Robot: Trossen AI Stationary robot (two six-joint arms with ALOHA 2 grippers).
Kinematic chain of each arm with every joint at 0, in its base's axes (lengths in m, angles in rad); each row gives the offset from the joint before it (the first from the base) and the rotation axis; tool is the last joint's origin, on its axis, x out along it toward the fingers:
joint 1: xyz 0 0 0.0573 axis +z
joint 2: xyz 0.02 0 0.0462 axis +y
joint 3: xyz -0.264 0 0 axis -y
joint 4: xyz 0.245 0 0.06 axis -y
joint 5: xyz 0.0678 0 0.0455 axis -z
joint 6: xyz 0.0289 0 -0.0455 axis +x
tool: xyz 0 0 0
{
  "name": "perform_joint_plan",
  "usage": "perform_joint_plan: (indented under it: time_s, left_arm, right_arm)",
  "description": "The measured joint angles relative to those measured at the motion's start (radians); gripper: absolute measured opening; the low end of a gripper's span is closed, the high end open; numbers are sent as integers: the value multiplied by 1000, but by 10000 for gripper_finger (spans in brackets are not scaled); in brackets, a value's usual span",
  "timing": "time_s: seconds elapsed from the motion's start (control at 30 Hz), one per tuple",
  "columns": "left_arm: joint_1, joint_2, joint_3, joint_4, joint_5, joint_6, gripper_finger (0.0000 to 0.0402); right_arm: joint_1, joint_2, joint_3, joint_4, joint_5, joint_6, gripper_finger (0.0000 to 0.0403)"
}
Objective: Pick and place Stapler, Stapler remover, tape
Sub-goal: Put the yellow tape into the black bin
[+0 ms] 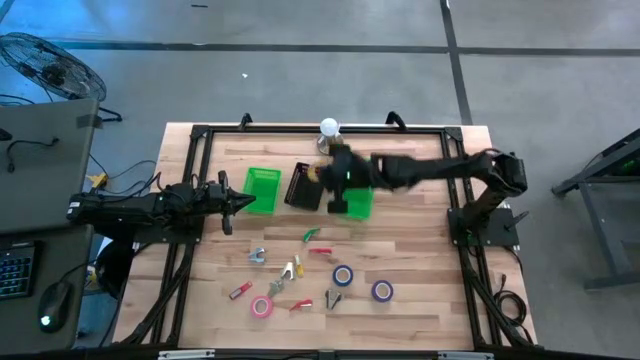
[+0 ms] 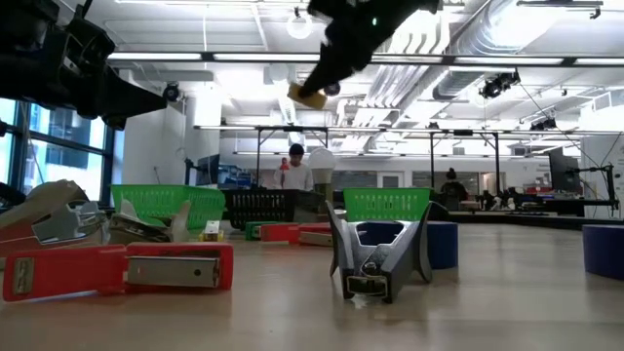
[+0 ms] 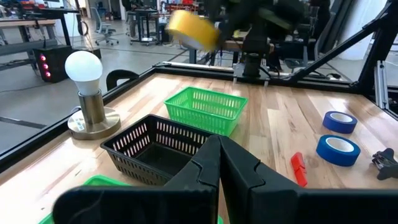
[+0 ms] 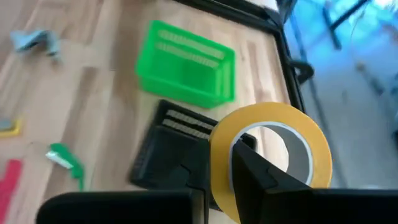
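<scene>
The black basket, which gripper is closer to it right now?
Right. The right gripper, shut on the yellow tape, is above the black basket. The left gripper waits beside the green basket, farther off.

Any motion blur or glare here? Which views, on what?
Left wrist view: the yellow tape held by the right gripper is smeared by motion, while the black basket stays crisp. Low view: ceiling lights glare, leaving that arm silhouetted. Right wrist view: table and green basket are soft.
</scene>
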Motion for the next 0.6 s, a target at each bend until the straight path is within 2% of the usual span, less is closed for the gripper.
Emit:
perform_joint_plan:
  time_s: [0.07, 0.13, 0.37, 0.6]
  left_arm:
    - [0, 0, 0, -1, 0, 0, 1]
    - [0, 0, 0, -2, 0, 0, 1]
    - [0, 0, 0, -3, 0, 0, 1]
    - [0, 0, 0, -3, 0, 0, 1]
  right_arm:
    - [-57, 10, -5, -1, -104, 46, 31]
    - [-93, 35, -8, 7, -153, 61, 31]
    - [-107, 180, -11, 91, -218, 46, 31]
    - [-107, 249, -11, 101, -248, 64, 34]
